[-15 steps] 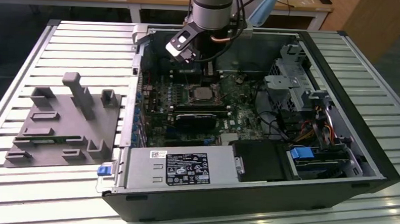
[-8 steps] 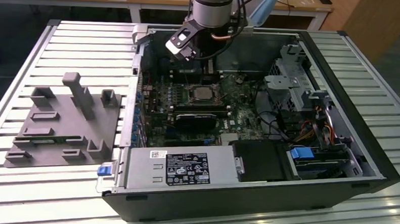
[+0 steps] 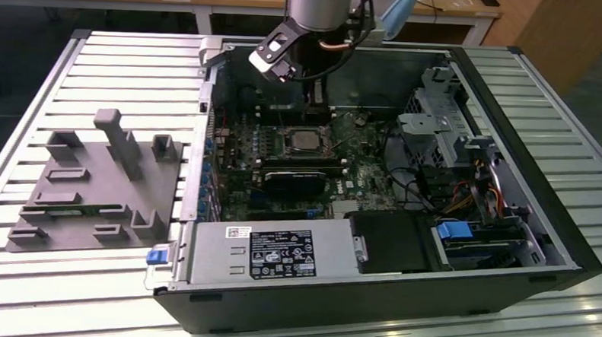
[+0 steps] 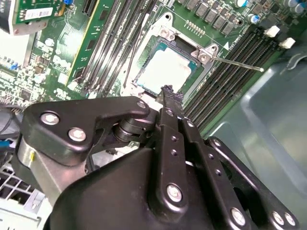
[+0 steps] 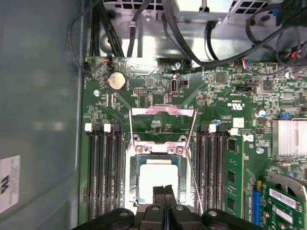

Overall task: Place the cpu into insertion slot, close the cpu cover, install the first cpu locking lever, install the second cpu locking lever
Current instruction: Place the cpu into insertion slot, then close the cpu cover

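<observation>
Slatted metal surface (image 3: 113, 61) with an open PC case (image 3: 501, 246) lying on it, and a grey plastic fixture (image 3: 86, 197) beside the case on the exterior view's left. The arm reaches down into the case over the green motherboard (image 5: 144, 91). The cpu (image 5: 157, 175) is already sitting in the insertion slot (image 3: 286, 140), bright metal top facing up, with long black memory slots (image 5: 103, 172) running along both sides. The cpu cover (image 5: 158, 158) is open, swung up on its hinge away from the chip. The hand (image 5: 165, 188) hangs right over one edge of the cpu. Its fingers are clenched together with nothing I can see between them, and whether the tips actually touch the chip is hard to call. In the second wrist view a thin metal lever (image 4: 237, 63) sticks out from the socket corner across the memory slots, well clear of the hand (image 4: 168, 90).
</observation>
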Available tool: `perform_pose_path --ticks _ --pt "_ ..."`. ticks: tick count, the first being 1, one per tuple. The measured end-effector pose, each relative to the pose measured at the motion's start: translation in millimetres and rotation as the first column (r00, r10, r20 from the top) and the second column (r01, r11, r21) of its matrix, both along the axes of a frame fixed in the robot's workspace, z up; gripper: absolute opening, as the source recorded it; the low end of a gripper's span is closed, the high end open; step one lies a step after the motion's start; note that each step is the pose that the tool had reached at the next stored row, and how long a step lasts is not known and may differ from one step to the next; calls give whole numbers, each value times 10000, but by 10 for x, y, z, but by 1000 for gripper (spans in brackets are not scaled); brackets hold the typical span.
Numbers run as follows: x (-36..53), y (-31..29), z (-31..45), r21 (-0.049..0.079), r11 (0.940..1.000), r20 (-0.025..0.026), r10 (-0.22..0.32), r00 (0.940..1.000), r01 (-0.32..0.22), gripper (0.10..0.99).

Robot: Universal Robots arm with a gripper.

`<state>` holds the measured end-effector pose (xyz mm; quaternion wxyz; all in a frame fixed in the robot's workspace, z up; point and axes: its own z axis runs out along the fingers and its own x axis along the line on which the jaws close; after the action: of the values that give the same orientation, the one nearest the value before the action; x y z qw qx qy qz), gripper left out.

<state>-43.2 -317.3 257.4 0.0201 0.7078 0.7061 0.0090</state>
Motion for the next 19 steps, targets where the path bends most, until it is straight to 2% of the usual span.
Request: perform_pose_path --ticks 5,19 --pt "0 0 90 0 10000 9 0 10000 0 102" --pt "28 1 99 0 10000 9 0 10000 0 102"
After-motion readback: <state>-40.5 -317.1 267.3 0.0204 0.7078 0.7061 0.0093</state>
